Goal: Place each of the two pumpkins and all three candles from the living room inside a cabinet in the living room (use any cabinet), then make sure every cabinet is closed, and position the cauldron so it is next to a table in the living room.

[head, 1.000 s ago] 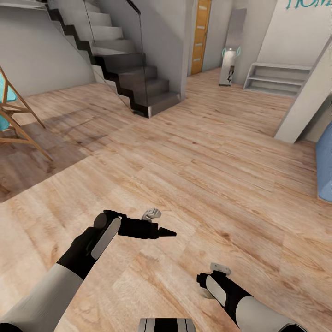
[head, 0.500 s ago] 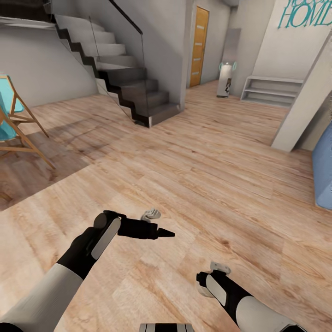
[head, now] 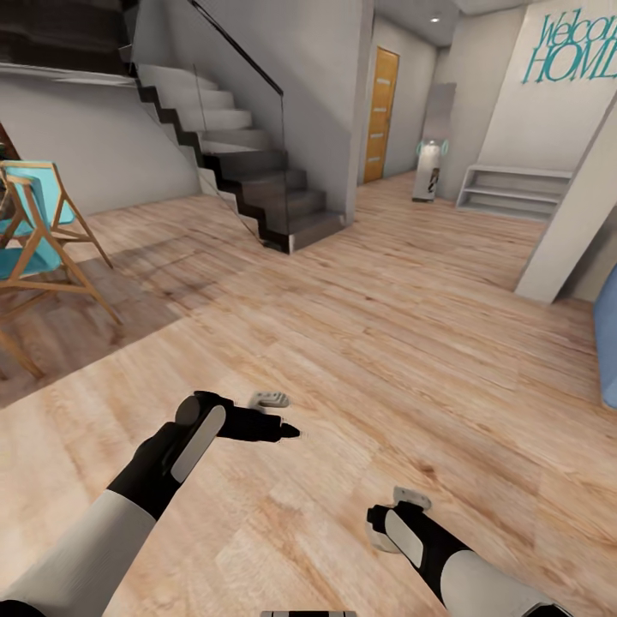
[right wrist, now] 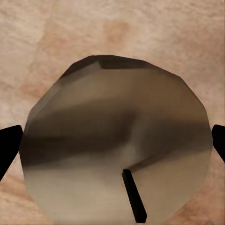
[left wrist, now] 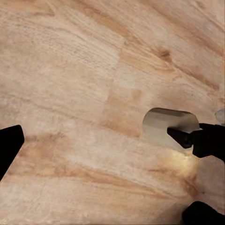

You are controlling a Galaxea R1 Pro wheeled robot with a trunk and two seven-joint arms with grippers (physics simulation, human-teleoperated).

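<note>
My right gripper points down at the wooden floor, low at the right of the head view. It is shut on a stubby tan candle, whose flat top and dark wick face the right wrist camera between the two black fingers. The left wrist view catches the same candle from the side as a pale shape. My left gripper reaches out level toward the right, above the floor and ahead of the right one. It is open, with nothing between its fingers.
I am on open wooden flooring in a large living area. A dark staircase with a glass rail rises ahead left, and a wooden folding chair with teal fabric stands at the left. An orange door, a white low shelf and a white slanted pillar lie ahead right.
The whole picture has shifted, so the camera moved and more of the chair and wall lettering shows. The left gripper's tip has drawn back slightly. The right gripper keeps its hold on the candle.
</note>
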